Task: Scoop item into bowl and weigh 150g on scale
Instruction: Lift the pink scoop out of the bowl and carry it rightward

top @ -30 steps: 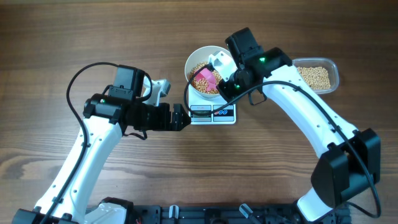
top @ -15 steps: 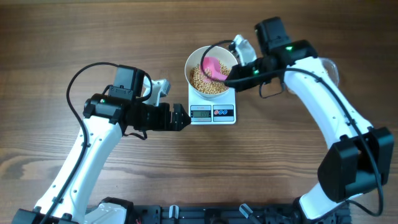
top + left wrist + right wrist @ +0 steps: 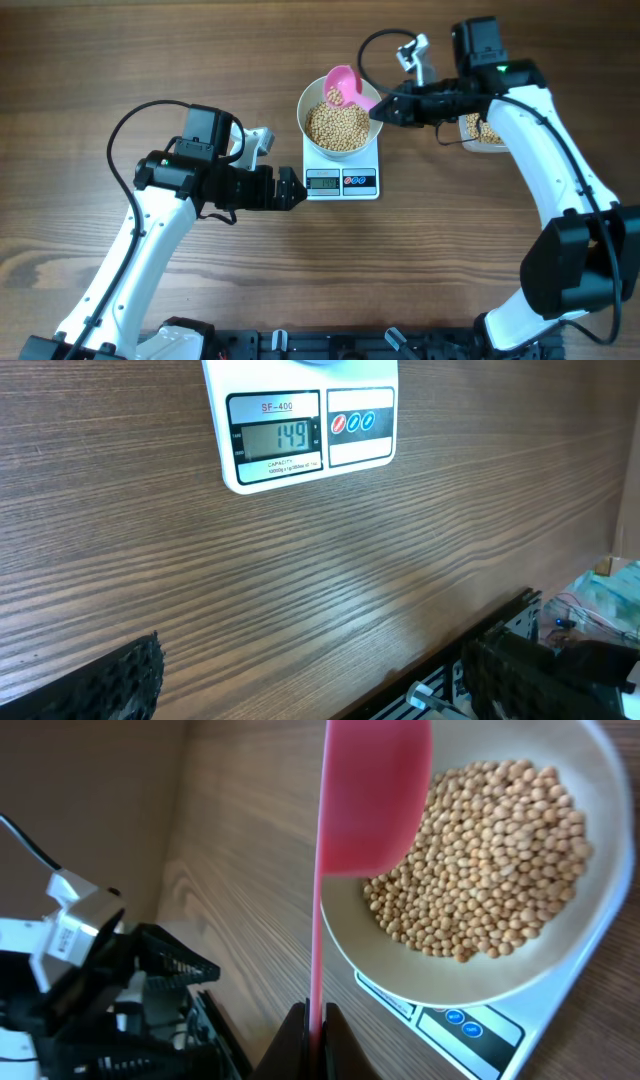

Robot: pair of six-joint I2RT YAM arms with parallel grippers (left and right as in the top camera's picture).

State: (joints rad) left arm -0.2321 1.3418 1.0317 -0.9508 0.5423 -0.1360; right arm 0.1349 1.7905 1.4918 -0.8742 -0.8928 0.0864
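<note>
Overhead: right hand (image 3: 378, 110), clamped on pink plastic scoop (image 3: 343, 88) over round white bowl (image 3: 304, 118) of tan beans (image 3: 338, 127) atop white square scale (image 3: 342, 182), handle running right to hand; left hand (image 3: 291, 189), jaws apart & empty, sits just left of scale.

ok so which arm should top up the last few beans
Right. The right pincer is shut on the pink scoop, held over the bowl, and the scale reads 149. The left pincer is open and empty, beside the scale.
</note>
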